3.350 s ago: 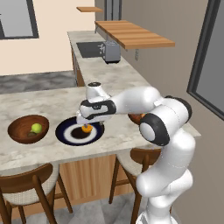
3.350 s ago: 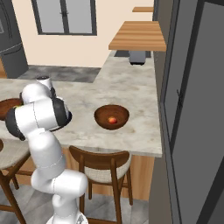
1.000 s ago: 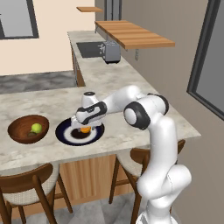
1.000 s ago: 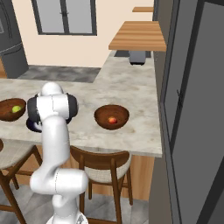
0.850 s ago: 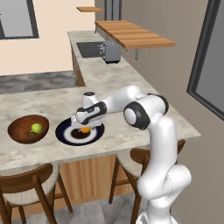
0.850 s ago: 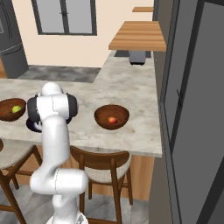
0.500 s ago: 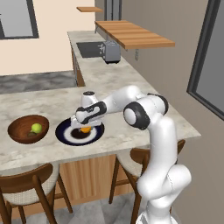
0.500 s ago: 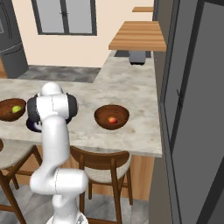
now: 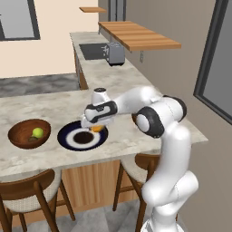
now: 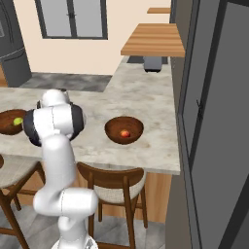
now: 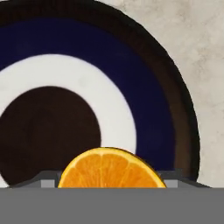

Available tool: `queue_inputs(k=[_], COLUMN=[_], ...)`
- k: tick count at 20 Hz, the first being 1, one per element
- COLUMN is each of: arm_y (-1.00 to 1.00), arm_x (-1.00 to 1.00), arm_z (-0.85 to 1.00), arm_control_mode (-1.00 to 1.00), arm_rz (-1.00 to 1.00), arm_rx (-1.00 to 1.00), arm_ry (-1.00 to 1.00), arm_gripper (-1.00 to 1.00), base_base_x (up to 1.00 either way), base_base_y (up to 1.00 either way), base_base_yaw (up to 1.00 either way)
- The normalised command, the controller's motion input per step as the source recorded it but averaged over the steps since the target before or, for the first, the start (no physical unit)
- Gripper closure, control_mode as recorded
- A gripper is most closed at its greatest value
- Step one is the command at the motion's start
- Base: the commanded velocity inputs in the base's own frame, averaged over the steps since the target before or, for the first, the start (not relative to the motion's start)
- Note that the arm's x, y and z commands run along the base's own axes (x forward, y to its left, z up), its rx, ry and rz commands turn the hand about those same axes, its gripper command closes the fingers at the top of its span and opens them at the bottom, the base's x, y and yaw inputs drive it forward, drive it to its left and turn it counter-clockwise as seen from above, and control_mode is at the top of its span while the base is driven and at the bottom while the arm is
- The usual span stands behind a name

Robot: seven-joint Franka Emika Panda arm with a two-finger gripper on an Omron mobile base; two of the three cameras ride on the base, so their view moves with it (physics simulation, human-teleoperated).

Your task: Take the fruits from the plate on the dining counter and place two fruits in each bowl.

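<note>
One orange fruit [image 11: 112, 168] sits between the gripper [image 9: 93, 128] fingers, seemingly clamped, just over the plate [image 9: 68, 137] (tips barely visible). Next: lift and carry to a bowl [image 9: 20, 133].

orange fruit [image 11: 111, 168] shows its cut face, sitting over the right side of the navy plate [image 9: 68, 139], which lies near the dining counter's [image 9: 41, 108] front edge. Yellow-green fruit [image 9: 38, 132] is in the left wooden bowl [image 9: 20, 131], red fruit [image 10: 125, 133] in the right bowl [image 10: 114, 127]
</note>
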Motion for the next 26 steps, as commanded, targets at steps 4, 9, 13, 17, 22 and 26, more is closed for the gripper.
queue_inputs(k=[4, 9, 13, 17, 22, 26], arm_y=[-0.6, -0.77, -0.86, -1.0, -0.99, -0.74], arm_x=[-0.66, -0.77, -0.33, 0.02, 0.02, 0.0], arm_z=[0.67, 0.78, 0.66, 0.31, 0.08, 0.0], arm_control_mode=[-1.0, -1.0, -1.0, -1.0, -1.0, -1.0], arm_rz=[0.0, 0.0, -0.01, -0.02, 0.0, 0.0], arm_rx=[0.0, 0.0, 0.0, 0.0, 0.0, -0.03], arm_ry=[0.0, -0.02, 0.0, 0.0, 0.0, -0.02], arm_gripper=[1.0, 1.0, 1.0, 1.0, 1.0, 1.0], base_base_x=[0.0, 0.0, 0.0, 0.0, 0.0, 0.0], base_base_y=[0.0, 0.0, 0.0, 0.0, 0.0, 0.0], base_base_yaw=[0.0, 0.0, 0.0, 0.0, 0.0, 0.0])
